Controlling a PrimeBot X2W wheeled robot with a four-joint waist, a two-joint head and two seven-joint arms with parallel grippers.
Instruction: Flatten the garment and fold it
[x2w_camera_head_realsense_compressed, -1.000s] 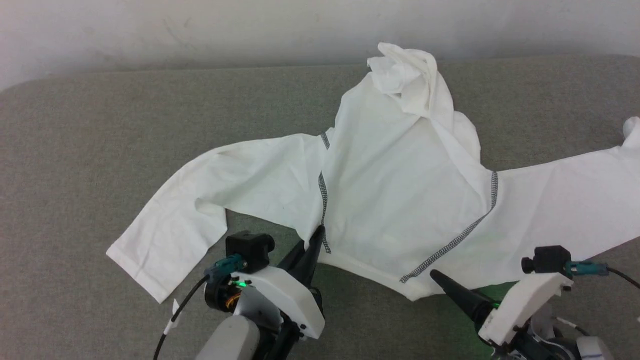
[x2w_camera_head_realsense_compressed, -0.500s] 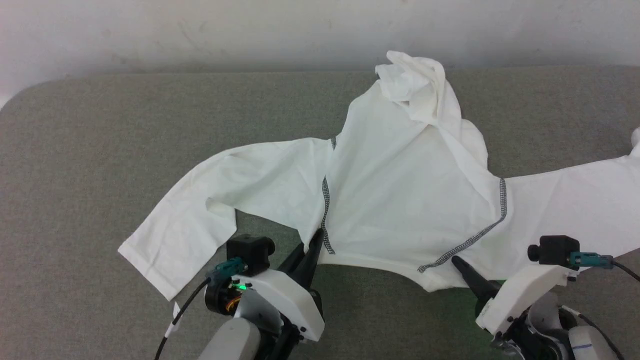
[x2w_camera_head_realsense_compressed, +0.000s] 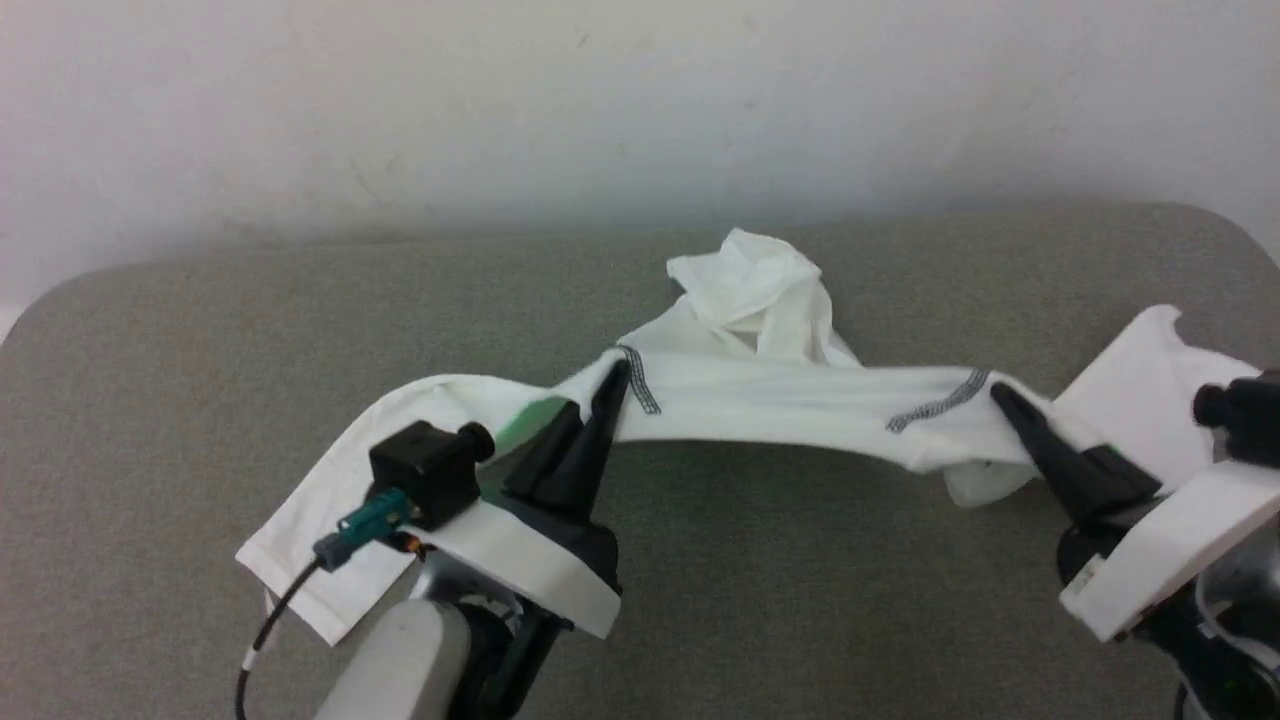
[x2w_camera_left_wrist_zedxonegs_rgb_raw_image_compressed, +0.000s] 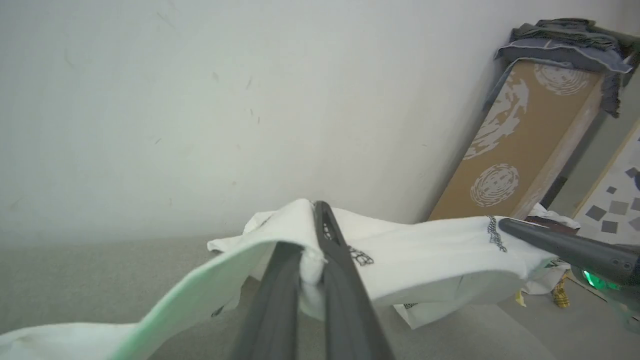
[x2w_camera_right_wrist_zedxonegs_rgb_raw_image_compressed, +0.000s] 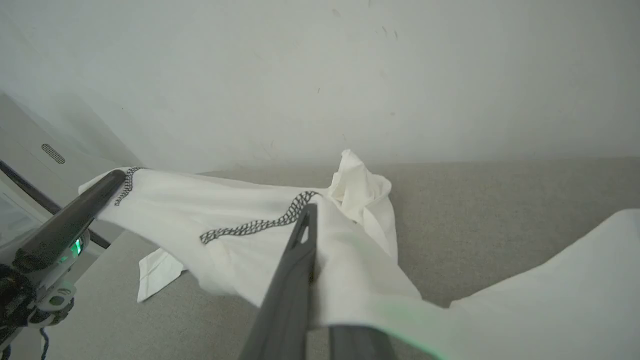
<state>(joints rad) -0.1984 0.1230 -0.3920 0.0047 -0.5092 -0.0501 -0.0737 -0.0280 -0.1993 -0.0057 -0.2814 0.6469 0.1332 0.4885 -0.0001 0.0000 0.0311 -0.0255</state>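
The garment (x2w_camera_head_realsense_compressed: 770, 385), a white shirt with dark zigzag stitching, hangs stretched between both grippers above the grey surface. My left gripper (x2w_camera_head_realsense_compressed: 615, 375) is shut on its edge at the left seam, cloth pinched between the fingers (x2w_camera_left_wrist_zedxonegs_rgb_raw_image_compressed: 320, 235). My right gripper (x2w_camera_head_realsense_compressed: 1000, 397) is shut on the edge near the right zigzag seam (x2w_camera_right_wrist_zedxonegs_rgb_raw_image_compressed: 307, 212). The left sleeve (x2w_camera_head_realsense_compressed: 330, 540) trails down onto the surface; the right sleeve (x2w_camera_head_realsense_compressed: 1140, 370) trails down onto it beyond my right gripper. A bunched part (x2w_camera_head_realsense_compressed: 750, 290) sits behind the stretched edge.
The grey padded surface (x2w_camera_head_realsense_compressed: 200, 330) spreads under the shirt, ending at a white wall (x2w_camera_head_realsense_compressed: 500, 120) behind. In the left wrist view a brown patterned board (x2w_camera_left_wrist_zedxonegs_rgb_raw_image_compressed: 520, 135) leans against the wall with folded dark cloth (x2w_camera_left_wrist_zedxonegs_rgb_raw_image_compressed: 565, 35) on top.
My right gripper closed on the shirt's near edge. Both grippers then lifted that edge up off the surface, so the body now hangs stretched between them. The head camera also tilted.
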